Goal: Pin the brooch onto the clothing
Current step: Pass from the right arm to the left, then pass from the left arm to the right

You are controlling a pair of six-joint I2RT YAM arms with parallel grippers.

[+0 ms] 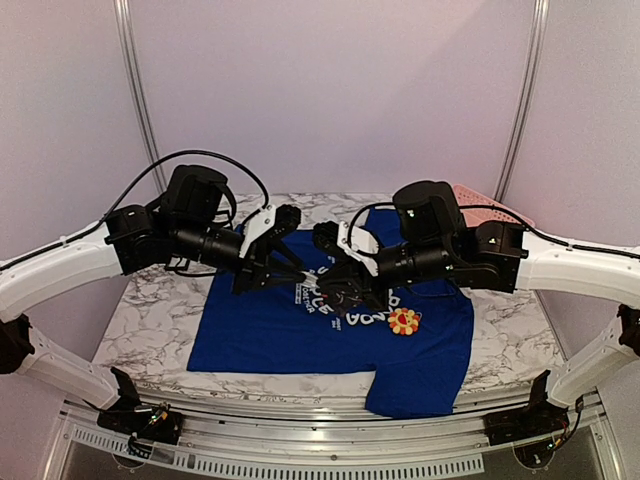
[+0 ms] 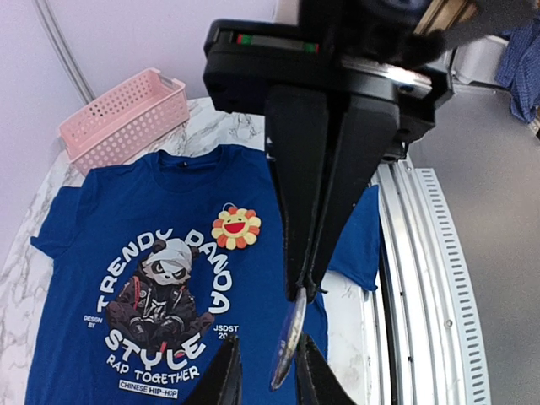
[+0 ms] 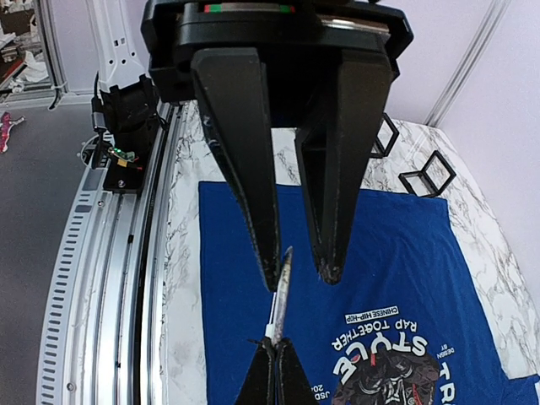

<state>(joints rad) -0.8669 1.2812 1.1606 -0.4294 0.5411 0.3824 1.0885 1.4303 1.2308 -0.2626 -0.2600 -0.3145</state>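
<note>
The clothing (image 1: pixel 280 335), a royal blue T-shirt with a panda print, lies flat on the marble table (image 1: pixel 160 310). The flower-shaped brooch (image 1: pixel 404 321) rests on the shirt (image 2: pixel 101 202) beside the print, and the left wrist view shows the brooch (image 2: pixel 236 228) lying free of both grippers. Above the shirt's middle my right gripper (image 1: pixel 335 290) is shut on a thin round disc (image 3: pixel 280 295) seen edge-on. My left gripper (image 2: pixel 267 354) faces it with jaws apart, the disc (image 2: pixel 289 337) standing between them against one finger.
A pink basket (image 2: pixel 126 114) sits at the table's far right corner behind the shirt. Two small black frames (image 3: pixel 426 173) stand on the marble at the left side. A metal rail (image 2: pixel 430 278) runs along the near edge.
</note>
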